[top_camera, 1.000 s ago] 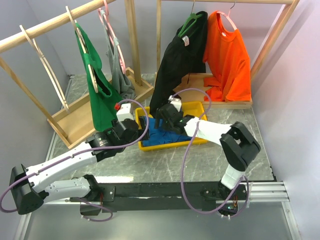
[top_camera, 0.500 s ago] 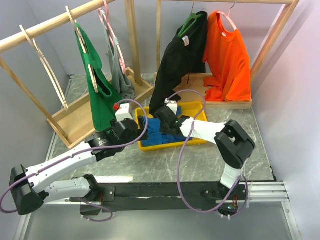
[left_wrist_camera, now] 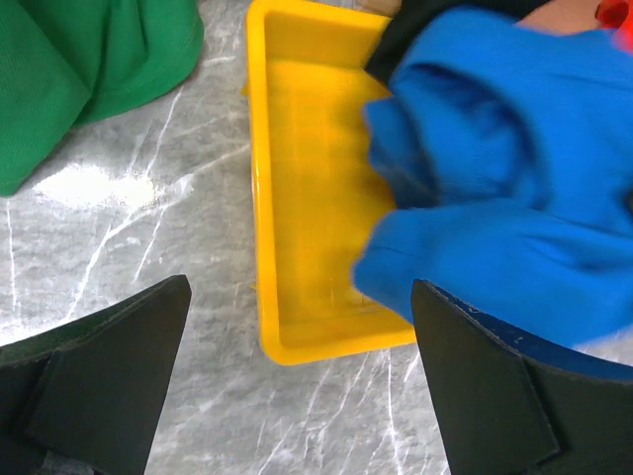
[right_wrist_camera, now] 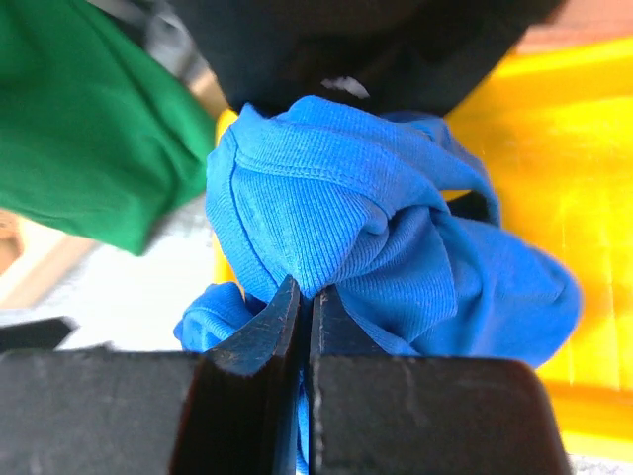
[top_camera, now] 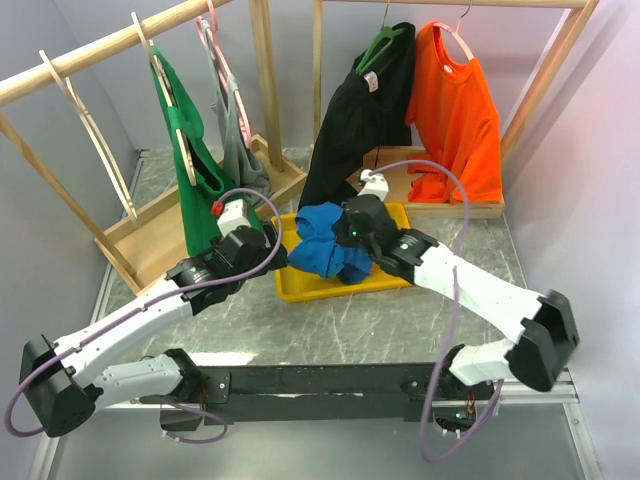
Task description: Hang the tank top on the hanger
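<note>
Hoisting the tank top (top_camera: 328, 252) higher in the right gripper's (right_wrist_camera: 304, 297) clamped jaws would let a strap hang toward the wide-apart left gripper (left_wrist_camera: 297, 317) at nine o'clock.

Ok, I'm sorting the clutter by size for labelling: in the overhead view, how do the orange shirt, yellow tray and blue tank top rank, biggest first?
1. Orange shirt, hanging spread out.
2. Yellow tray, not far behind the shirt, and partly covered, so that gap is unsure.
3. Blue tank top, bunched up, clearly smallest.
</note>
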